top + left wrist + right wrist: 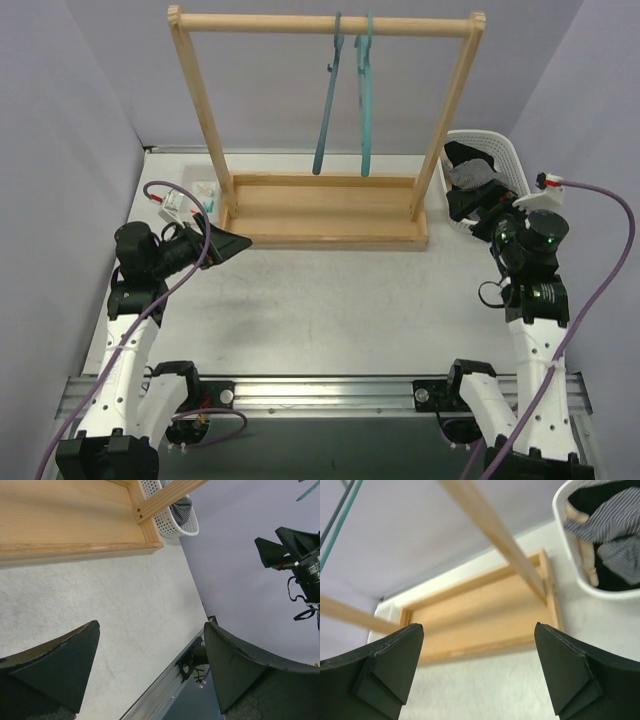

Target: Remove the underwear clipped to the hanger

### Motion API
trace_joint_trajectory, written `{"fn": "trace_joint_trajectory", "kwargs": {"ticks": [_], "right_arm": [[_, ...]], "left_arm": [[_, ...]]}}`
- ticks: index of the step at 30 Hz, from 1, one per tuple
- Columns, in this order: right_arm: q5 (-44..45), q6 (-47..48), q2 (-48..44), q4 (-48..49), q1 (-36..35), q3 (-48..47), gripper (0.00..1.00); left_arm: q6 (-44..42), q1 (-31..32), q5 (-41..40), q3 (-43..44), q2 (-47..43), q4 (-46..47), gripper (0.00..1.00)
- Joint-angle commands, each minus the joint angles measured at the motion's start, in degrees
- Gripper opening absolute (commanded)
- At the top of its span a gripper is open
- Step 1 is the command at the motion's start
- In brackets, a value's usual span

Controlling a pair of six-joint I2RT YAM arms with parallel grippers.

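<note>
Underwear: both pairs lie in the white basket (508, 150) at the right end of the rack, not on any hanger.
Grey striped pair (610, 510): crumpled, lies on top inside the basket.
Black pair (612, 577): under and beside the grey one; its tan waistband shows.
Hangers: two teal hangers (326, 110) hang side by side from the top bar of the wooden rack (260, 22), with no cloth on them.
Left gripper (150, 625): jaws wide apart, holds nothing, above the table (330, 300) near the left end of the rack base.
Right gripper (479, 626): jaws wide apart, holds nothing, just beside the basket.
Other things: small white and teal pieces (190, 198) lie left of the rack base; what they are, I cannot tell.
</note>
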State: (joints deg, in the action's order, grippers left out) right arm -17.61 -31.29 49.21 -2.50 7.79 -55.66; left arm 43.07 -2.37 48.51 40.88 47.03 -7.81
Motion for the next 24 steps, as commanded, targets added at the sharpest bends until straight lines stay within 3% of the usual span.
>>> {"fn": "trace_joint_trajectory", "kwargs": {"ticks": [1,7,13,24], "right_arm": [[-8.66,1.4,-10.85,-5.82,-0.41,2.92,1.0],[-20.17,0.09,-24.13,-11.38,-0.41,4.15,1.0],[-22.74,-0.88,-33.2,-15.94,0.55,2.31,1.0],[-22.48,-2.29,-34.36,-16.13,1.17,2.22,1.0]], "left_arm": [[1.31,0.7,2.73,-0.28,-2.02,4.38,0.94],[3.86,1.05,4.84,-0.89,-5.8,6.94,0.94],[4.74,1.32,4.93,-0.28,-9.58,5.8,0.94],[5.71,1.32,4.31,-0.98,-14.24,6.14,0.94]]}}
